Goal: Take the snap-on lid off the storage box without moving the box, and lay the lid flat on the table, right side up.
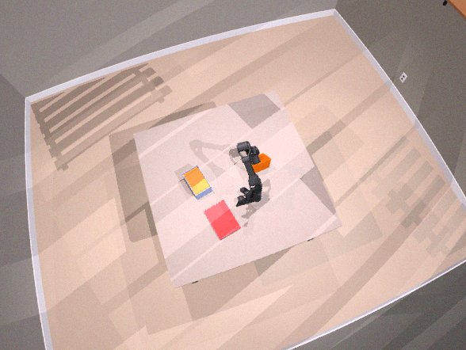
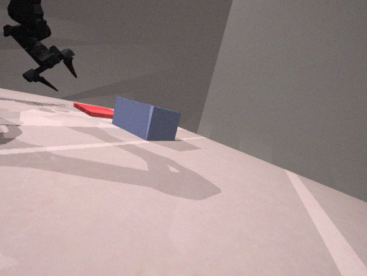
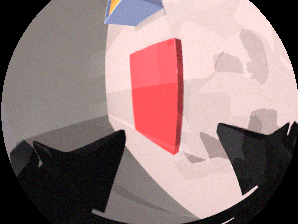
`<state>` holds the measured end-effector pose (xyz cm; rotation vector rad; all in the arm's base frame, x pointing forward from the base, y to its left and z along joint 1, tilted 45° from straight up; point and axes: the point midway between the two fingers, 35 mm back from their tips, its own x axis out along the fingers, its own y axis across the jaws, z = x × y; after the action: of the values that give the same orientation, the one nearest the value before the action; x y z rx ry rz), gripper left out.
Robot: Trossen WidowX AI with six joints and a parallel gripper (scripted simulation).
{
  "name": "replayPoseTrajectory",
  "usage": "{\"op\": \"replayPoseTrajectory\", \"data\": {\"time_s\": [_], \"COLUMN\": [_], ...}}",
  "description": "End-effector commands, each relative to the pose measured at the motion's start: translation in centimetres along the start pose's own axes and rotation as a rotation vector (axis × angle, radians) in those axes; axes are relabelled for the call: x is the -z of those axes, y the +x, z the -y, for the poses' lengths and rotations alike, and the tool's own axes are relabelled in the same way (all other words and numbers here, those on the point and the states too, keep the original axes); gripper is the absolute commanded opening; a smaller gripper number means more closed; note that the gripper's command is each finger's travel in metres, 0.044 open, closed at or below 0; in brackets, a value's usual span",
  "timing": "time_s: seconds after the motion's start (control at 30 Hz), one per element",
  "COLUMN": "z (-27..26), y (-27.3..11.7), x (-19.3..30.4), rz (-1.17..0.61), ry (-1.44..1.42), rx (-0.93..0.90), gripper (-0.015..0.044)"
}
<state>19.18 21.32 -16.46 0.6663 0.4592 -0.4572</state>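
The red lid [image 1: 222, 219] [image 2: 97, 110] [image 3: 156, 95] lies flat on the table, apart from the storage box, with a smooth, plain face up. The storage box [image 1: 204, 192] [image 2: 132, 118] [image 3: 135, 15] has blue walls and stands upright without a lid. Its open top shows orange and yellow inside in the top view. My gripper [image 1: 239, 198] [image 2: 67, 84] [image 3: 174, 132] is wide open and empty. It hangs above the table beside the lid, touching neither the lid nor the box. The lid's underside is hidden.
An orange block [image 1: 262, 163] is beside the arm's base, partly covered by the arm. The pale table [image 1: 277, 222] has edges dropping to the floor all round. Shadows of the arm and other shapes cross the table top.
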Motion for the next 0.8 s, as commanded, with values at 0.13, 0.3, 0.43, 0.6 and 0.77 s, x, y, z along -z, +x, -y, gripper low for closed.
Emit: {"op": "replayPoseTrajectory", "data": {"time_s": [0.13, 0.3, 0.43, 0.6, 0.77], "z": [-1.2, -1.7, -2.1, -2.3, -1.8], "y": [-1.5, -2.4, -3.1, -3.5, -3.1], "x": [0.1, 0.2, 0.2, 0.1, -0.1], "rz": [-0.002, -0.002, -0.003, -0.003, -0.003], "ry": [0.014, 0.014, 0.014, 0.014, 0.014], "rx": [-0.010, -0.009, -0.009, -0.009, -0.009], "gripper": [0.0440, 0.0440, 0.0440, 0.0440, 0.0440]}}
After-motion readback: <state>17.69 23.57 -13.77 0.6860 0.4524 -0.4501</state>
